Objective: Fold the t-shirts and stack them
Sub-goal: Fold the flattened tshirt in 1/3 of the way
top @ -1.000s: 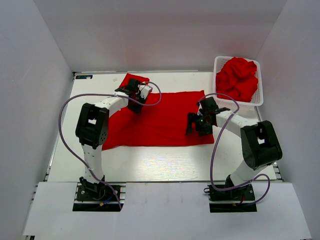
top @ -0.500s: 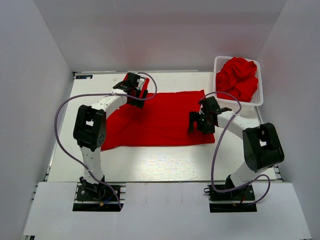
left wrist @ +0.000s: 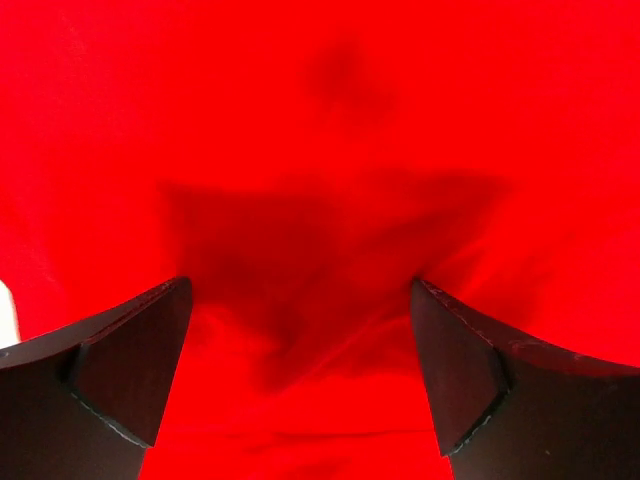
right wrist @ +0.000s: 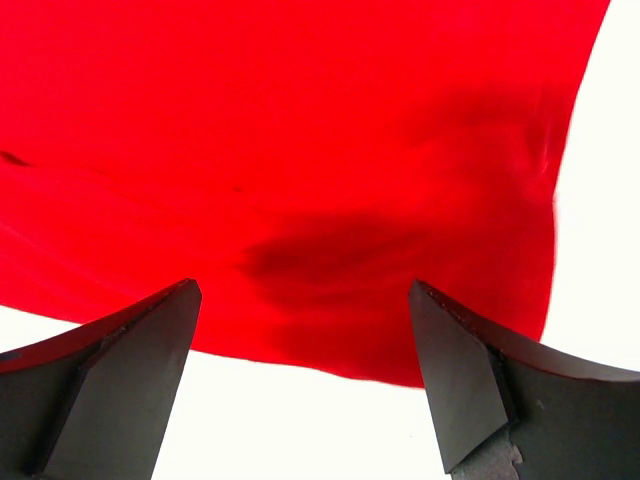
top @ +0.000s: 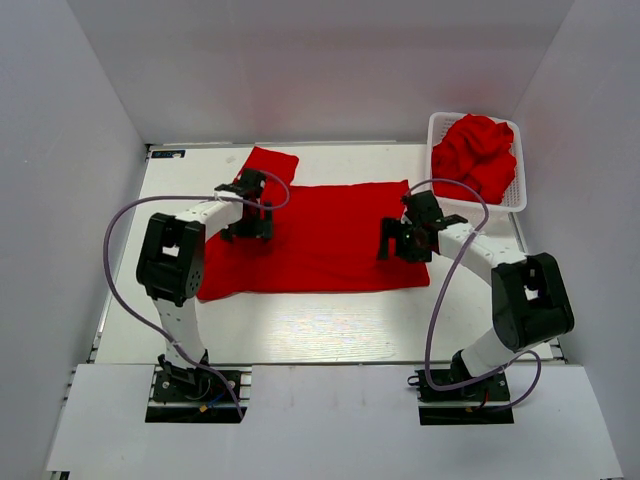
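T-shirts of plain bright red soft cloth lie in two places. Nearest, the spread t-shirt (top: 320,245) lies flat across the middle of the white table (top: 300,330). The left gripper (top: 250,228) hangs over its left part, jaws wide apart and holding nothing, with only cloth below them. The right gripper (top: 398,242) hangs over its right edge, equally wide and holding nothing. One short sleeve (top: 270,162) reaches toward the far edge. At the far right corner, the white plastic lattice basket (top: 437,125) holds a crumpled heap of red t-shirts (top: 475,150).
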`<state>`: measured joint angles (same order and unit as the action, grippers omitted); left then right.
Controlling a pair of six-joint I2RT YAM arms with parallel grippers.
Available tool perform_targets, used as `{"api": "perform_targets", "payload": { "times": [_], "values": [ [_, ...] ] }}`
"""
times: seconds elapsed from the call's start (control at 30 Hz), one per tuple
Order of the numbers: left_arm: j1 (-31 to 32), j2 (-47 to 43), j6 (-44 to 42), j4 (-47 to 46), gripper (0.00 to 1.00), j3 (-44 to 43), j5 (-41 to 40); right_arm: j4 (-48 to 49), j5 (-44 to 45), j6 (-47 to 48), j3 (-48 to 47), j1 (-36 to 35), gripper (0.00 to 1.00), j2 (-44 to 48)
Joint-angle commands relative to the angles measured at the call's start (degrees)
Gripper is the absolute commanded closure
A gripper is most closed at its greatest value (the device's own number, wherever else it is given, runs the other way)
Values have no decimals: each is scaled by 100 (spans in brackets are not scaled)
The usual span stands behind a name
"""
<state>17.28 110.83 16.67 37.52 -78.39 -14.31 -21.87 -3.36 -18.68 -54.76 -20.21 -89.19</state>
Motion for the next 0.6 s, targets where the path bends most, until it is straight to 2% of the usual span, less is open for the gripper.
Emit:
{"api": "perform_targets", "payload": {
  "times": [0.0,0.27,0.47,0.57],
  "values": [
    [4,-254,495,55,0,471,226,235,-69,-127,272,34,10,33],
    [4,-1018,882,-157,0,1904,191,508,-69,-470,975,43,10,-213],
    [4,-1887,1382,-43,0,3012,253,-237,195,-1058,2021,-1,10,709],
    [92,-2327,1620,-43,0,3470,253,-441,-146,-1322,2504,-62,10,1429]
  ]
}}
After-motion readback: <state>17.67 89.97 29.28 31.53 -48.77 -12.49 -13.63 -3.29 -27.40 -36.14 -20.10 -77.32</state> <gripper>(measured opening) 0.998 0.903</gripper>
